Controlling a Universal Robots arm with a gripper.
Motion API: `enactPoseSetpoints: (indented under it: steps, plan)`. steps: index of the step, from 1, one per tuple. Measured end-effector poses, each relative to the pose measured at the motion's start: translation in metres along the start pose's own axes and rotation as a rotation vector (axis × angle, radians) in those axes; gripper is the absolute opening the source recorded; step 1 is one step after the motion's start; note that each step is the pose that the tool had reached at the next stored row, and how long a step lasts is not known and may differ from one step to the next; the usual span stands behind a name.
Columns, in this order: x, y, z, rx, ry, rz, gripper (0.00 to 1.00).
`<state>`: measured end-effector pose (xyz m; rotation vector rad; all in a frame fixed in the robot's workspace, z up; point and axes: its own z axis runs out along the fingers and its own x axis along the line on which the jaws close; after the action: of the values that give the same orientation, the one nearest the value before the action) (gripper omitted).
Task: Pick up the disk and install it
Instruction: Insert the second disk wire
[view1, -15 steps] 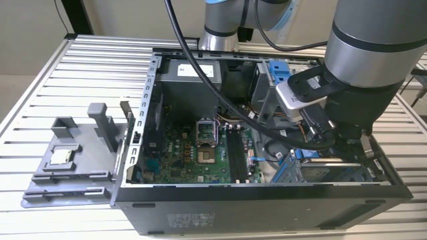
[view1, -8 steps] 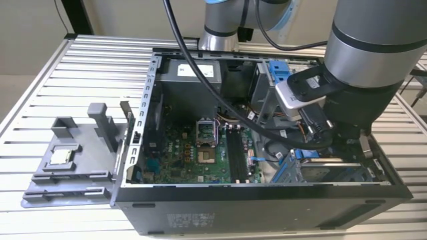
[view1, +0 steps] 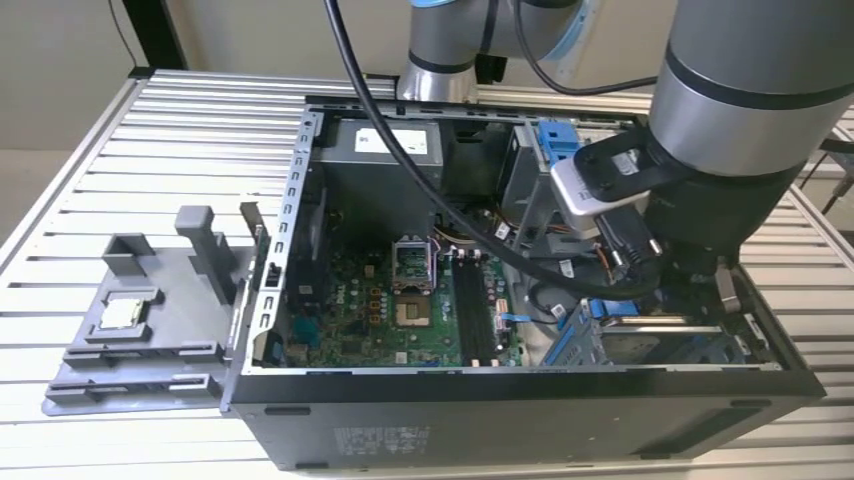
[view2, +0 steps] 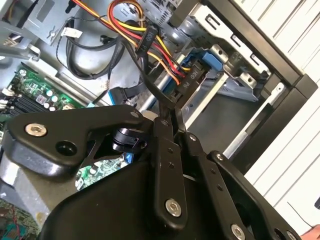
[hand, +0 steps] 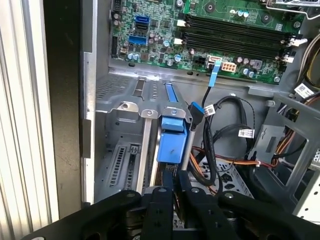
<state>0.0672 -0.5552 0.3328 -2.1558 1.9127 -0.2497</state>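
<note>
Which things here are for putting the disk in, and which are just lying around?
For the job: disk in blue bracket, gripper, drive bay, computer case.
Just lying about: grey plastic stand, small square chip on it.

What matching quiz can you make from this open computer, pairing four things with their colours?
Things:
1. circuit board
2. plastic holder on the table outside the case
3. computer case
4. wire bundle

Colours:
A. black
B. yellow, red and orange
C. green
D. grey

Pairs: 1-C, 2-D, 3-A, 4-B
</note>
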Motion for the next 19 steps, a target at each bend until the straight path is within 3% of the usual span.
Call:
enactPoseSetpoints:
  steps: [4,19]
  plan:
    - [0.0003,-0.002,0.0007,0.0007,-0.0018,0.007,0.0]
    - [0.0005,-0.0039,0.0021,0.0017,0.0074,0.036,0.0]
